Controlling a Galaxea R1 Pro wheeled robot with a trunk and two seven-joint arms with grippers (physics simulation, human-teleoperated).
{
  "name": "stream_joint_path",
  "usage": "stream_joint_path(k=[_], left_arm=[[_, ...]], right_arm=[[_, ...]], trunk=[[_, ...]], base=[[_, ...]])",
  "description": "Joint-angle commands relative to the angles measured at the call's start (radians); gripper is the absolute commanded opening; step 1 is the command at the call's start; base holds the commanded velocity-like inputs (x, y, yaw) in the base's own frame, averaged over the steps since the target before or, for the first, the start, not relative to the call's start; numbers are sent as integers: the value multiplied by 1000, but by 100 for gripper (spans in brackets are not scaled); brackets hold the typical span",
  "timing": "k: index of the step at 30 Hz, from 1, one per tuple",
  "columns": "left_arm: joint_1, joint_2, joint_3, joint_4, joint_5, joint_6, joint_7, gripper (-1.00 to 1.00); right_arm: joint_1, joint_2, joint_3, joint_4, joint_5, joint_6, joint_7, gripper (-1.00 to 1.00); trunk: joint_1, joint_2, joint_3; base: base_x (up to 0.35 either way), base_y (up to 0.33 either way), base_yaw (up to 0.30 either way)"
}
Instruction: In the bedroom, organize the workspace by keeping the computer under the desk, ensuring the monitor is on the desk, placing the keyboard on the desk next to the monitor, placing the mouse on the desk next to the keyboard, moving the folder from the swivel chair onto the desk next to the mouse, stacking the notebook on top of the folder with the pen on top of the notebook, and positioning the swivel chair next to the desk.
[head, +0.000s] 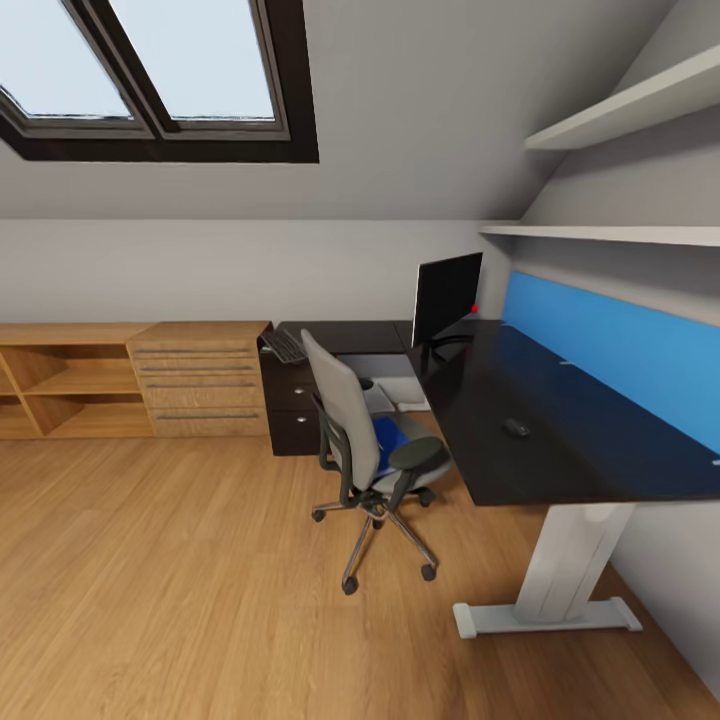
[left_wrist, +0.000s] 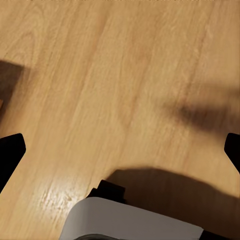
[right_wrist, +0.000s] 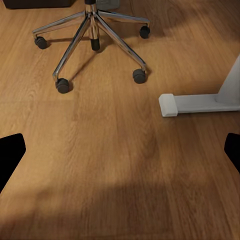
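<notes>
The folder (head: 388, 437) lies on the swivel chair (head: 372, 440) seat ahead. The chair's base shows in your right wrist view, so the right arm is nearer. Both fingers are spread wide, empty.

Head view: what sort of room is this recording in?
Most likely an attic home office or study corner: a black corner desk with a monitor, a grey swivel chair on wood flooring, and a skylight window in the sloped ceiling.
</notes>
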Motion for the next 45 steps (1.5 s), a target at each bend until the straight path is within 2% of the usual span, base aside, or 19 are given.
stream_joint_path(k=[1,7,11,14,17,18,19,21,25,29,32,37,38,41,45], left_arm=[[0,0,6,-3,-3,-2,-1,100],[0,-1,5,-75,-5,5,-4,100],[0,-2,5,-151,-6,56,-5,100],[0,-9,5,-226,-6,141,-4,100],[0,-22,4,-318,-7,252,5,100],[0,-26,4,-351,-7,292,10,100],[0,-34,4,-420,-8,370,28,100],[-1,-41,3,-488,-7,443,54,100],[-14,-62,-1,-607,-7,564,106,100],[-73,-89,-7,-672,-10,639,137,100],[-138,-105,-13,-685,-19,674,151,100],[-258,-116,-27,-658,-29,744,162,100],[-307,-118,-30,-641,-31,778,163,100],[-375,-120,-32,-625,-32,823,161,100],[-433,-121,-33,-635,-31,856,159,100]], right_arm=[[0,0,2,0,8,-2,-11,100],[-1,2,4,-4,9,-3,-11,100],[-1,4,4,-20,8,-2,-12,100],[-1,6,4,-66,7,6,-15,100],[-2,8,4,-141,6,46,-17,100],[-3,8,3,-170,5,69,-17,100],[-9,9,3,-229,5,133,-17,100],[-26,9,3,-285,4,215,-18,100],[-100,9,1,-353,5,391,-19,100],[-210,8,-3,-362,3,516,-21,100],[-295,8,-7,-338,-6,563,-22,100],[-436,8,-11,-268,-32,612,-24,100],[-487,9,-12,-241,-40,633,-24,100],[-546,10,-13,-217,-48,660,-25,100],[-586,15,-14,-202,-53,679,-26,100]], trunk=[[4,-8,-4],[27,-50,-23],[42,-78,-36],[54,-99,-45],[65,-120,-54],[69,-127,-57],[73,-134,-61],[81,-148,-67],[96,-176,-79],[111,-204,-92],[123,-225,-101],[142,-260,-117],[146,-267,-120],[157,-288,-130],[173,-316,-142]], base=[[0,0,0],[0,0,0],[0,0,0],[0,0,0],[0,0,0],[0,0,0],[0,0,0],[0,0,0],[0,0,0],[0,0,0],[0,0,0],[0,0,0],[0,0,0],[0,0,0],[0,0,0]])
